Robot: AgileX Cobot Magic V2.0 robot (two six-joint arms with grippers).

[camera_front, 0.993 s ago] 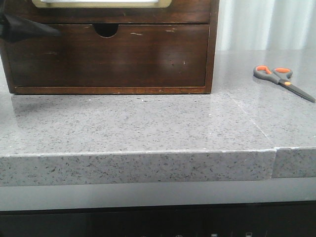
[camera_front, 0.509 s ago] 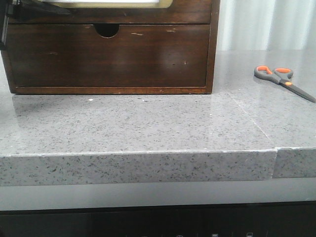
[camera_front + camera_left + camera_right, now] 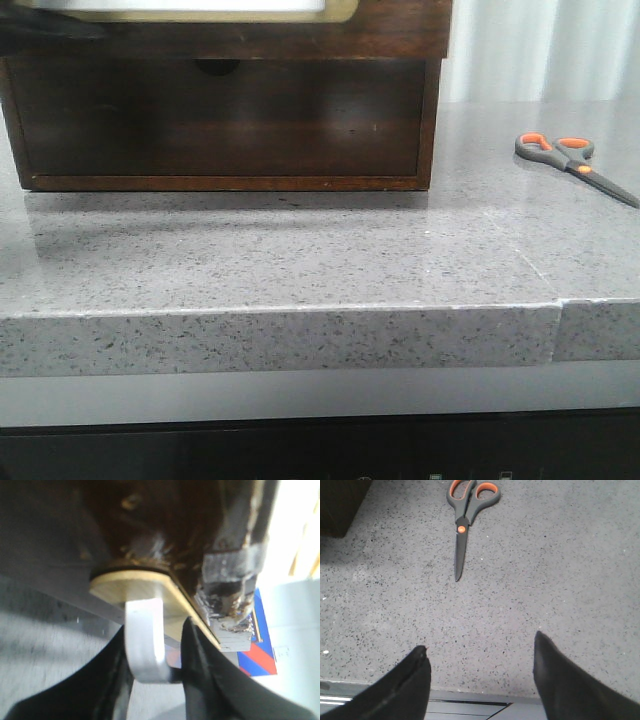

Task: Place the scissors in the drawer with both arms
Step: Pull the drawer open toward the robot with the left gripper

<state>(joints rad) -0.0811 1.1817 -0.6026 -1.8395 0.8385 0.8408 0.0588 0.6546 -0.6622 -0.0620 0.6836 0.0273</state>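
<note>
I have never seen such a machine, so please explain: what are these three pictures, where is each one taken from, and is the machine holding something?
It is a robot with two arms. One camera looks forward over the grey stone counter; the other two sit on the wrists. The front view shows a dark wooden cabinet with the drawer at its top, and the scissors lying flat, closed, untouched. In the left wrist view the left gripper has its fingers on either side of the metal handle on the drawer's front. In the right wrist view the right gripper is open and empty, with the scissors lying ahead of it.
</note>
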